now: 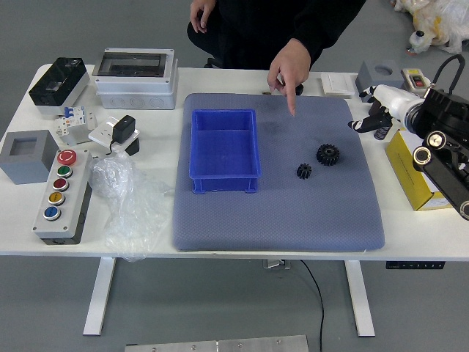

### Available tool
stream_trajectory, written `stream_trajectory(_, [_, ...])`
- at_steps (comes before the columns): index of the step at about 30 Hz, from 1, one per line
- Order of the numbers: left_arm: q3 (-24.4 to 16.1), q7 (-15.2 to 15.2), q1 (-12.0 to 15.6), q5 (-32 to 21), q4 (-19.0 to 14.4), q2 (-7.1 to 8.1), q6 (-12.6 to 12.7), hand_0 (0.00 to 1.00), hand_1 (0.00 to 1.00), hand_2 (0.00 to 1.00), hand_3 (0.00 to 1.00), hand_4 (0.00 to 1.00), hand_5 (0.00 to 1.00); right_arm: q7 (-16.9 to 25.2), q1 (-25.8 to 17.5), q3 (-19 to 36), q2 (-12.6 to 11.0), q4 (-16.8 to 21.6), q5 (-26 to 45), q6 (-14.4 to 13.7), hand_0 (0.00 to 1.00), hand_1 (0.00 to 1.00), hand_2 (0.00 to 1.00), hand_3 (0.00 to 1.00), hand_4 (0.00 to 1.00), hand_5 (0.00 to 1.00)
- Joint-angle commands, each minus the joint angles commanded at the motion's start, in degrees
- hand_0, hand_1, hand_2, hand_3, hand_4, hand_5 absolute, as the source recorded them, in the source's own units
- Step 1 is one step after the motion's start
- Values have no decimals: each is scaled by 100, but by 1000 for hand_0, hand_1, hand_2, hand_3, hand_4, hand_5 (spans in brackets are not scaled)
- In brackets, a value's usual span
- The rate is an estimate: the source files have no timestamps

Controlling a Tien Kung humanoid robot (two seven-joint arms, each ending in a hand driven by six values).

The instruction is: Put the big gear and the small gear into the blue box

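White table (pixel 139 235) carries gray mat (pixel 293 220) at center frame, crumpled clear plastic (pixel 124 198) at left, yellow box (pixel 405 170) at right. Robot's right hand (pixel 392 104), fingers spread open, hovers upper right. Person's hand (pixel 291 66) points index finger down over mat, upper center. Blue box (pixel 224 150), shallow and rectangular, sits left of center; big gear (pixel 327 154), black and toothed, right of center; small gear (pixel 303 171), also black, just beside, lower left.
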Motion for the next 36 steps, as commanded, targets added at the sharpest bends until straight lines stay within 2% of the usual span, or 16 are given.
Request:
stream_trajectory(2, [2, 0, -1, -1, 0, 0, 0, 865, 836, 833, 788, 608, 370, 0, 6, -7, 0, -3, -3, 3, 596, 646, 874, 906, 738, 334])
stream_trajectory(8, [1, -1, 0, 4, 1, 3, 0, 865, 836, 833, 788, 608, 370, 3, 28, -21, -7, 15, -40, -2, 596, 646, 874, 906, 738, 334])
stream_trajectory(9, [3, 0, 1, 3, 1, 3, 0, 865, 836, 833, 788, 608, 370, 2, 33, -22, -8, 21, -50, -1, 602, 633, 792, 803, 734, 353])
stream_trajectory(14, [7, 1, 11, 1, 2, 4, 0, 865, 836, 833, 788, 608, 370, -11, 59, -27, -5, 60, -110, 24, 602, 633, 792, 803, 734, 353])
stream_trajectory(15, [4, 1, 11, 3, 1, 4, 0, 865, 837, 833, 788, 608, 370, -15, 63, -32, -4, 72, -120, 30, 595, 606, 710, 734, 736, 350])
stream_trajectory(20, [3, 1, 7, 6, 2, 6, 0, 865, 837, 833, 788, 608, 370, -37, 78, -40, -13, 134, -158, 55, 595, 606, 710, 734, 736, 350])
stream_trajectory(21, [3, 1, 5, 6, 2, 8, 0, 865, 835, 833, 788, 608, 370, -41, 77, -38, -18, 144, -164, 58, 584, 583, 671, 672, 741, 326])
stream_trajectory(36, [20, 3, 4, 6, 1, 15, -2, 865, 836, 833, 788, 608, 370, -75, 48, 26, -78, 276, -276, 87, 573, 567, 647, 650, 727, 308])
